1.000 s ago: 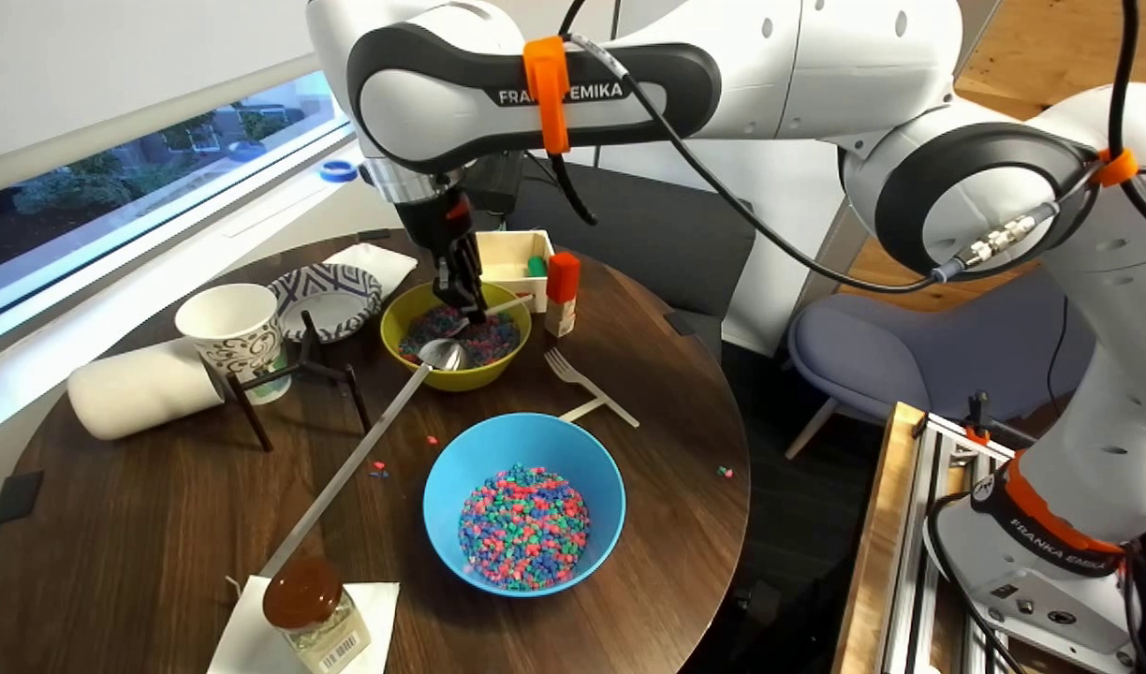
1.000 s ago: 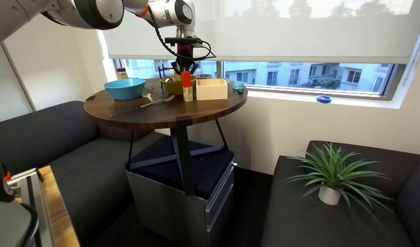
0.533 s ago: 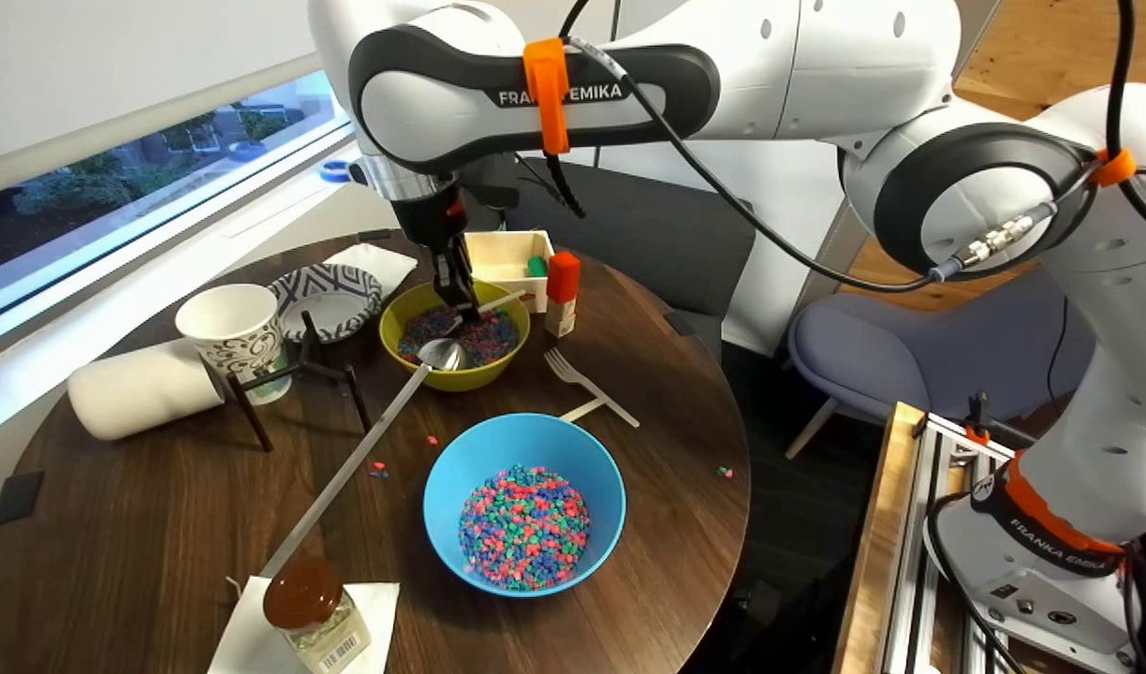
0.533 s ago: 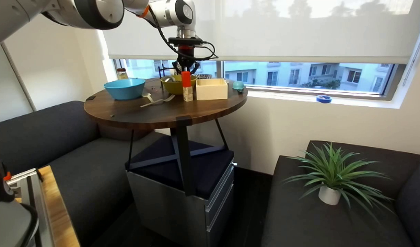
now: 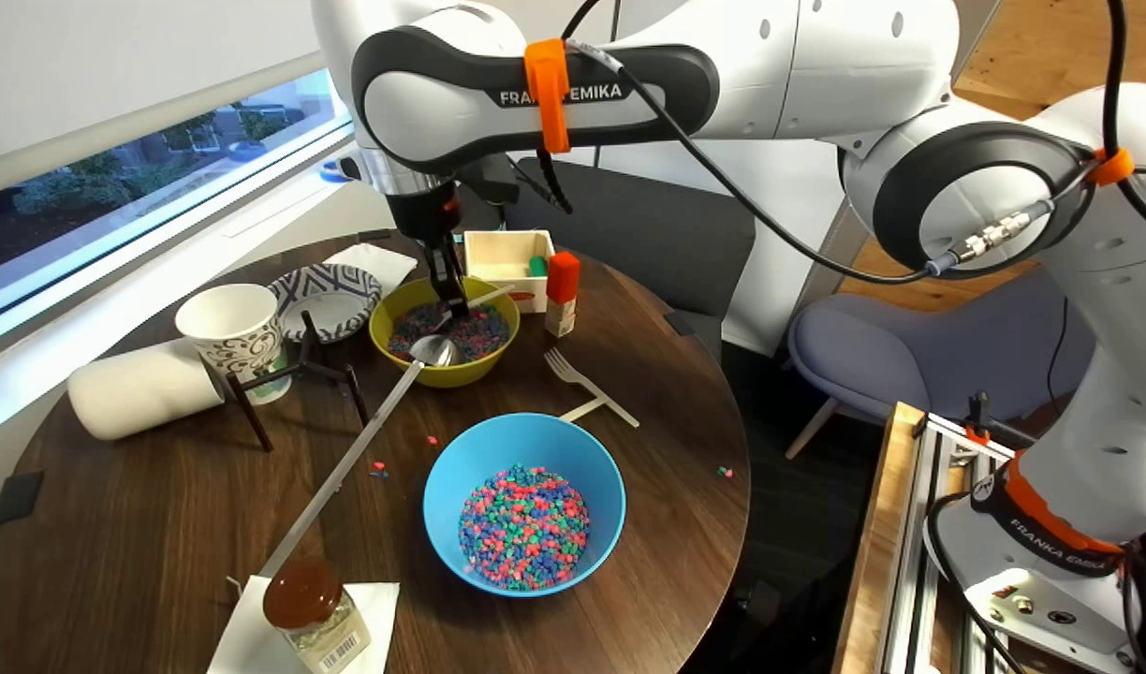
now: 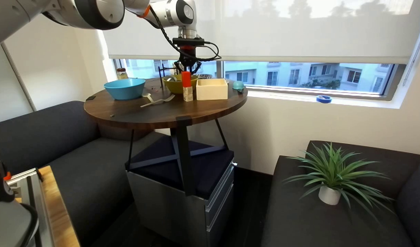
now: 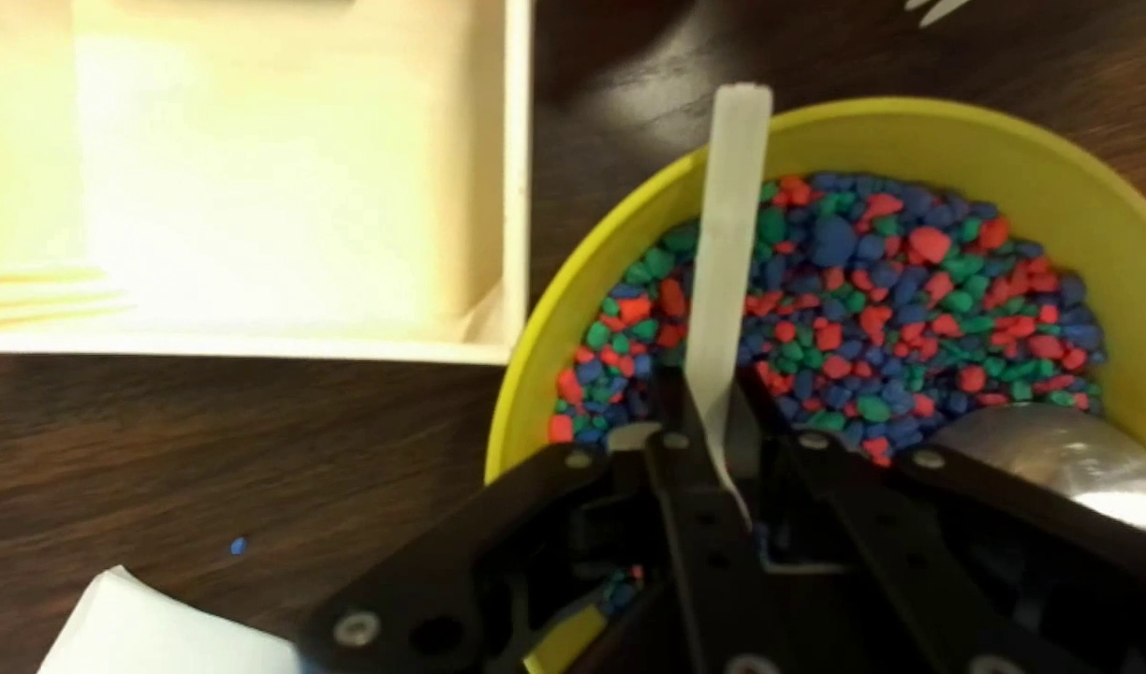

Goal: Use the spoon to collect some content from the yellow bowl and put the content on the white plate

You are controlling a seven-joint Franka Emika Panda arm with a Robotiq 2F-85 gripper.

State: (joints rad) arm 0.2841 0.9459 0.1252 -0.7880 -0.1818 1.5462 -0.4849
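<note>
The pale spoon (image 5: 492, 294) slants across the yellow bowl (image 5: 447, 376). In the wrist view its handle (image 7: 730, 215) sticks out over the rim of the yellow bowl (image 7: 526, 374). My gripper (image 7: 709, 393) is shut on the spoon, low over the bowl; it also shows in both exterior views (image 5: 455, 307) (image 6: 188, 70). The spoon's far end is mostly hidden by the fingers. The content, small pink, blue and green pieces (image 7: 873, 318), fills the bowl's bottom. The white plate (image 5: 325, 298) with dark zigzags lies beside the bowl, towards the window.
A metal ladle (image 5: 436, 352) rests in the bowl, its long handle crossing the table. A wooden box (image 5: 506, 255) and red-capped container (image 5: 562, 292) stand close by. A blue bowl (image 5: 526, 578), fork (image 5: 587, 384), black stand (image 5: 313, 360), paper cup (image 5: 231, 314) and jar (image 5: 313, 608) are around.
My gripper and spoon have moved a little towards the window side. The yellow bowl and ladle head have shifted slightly the same way, away from the red-capped container.
</note>
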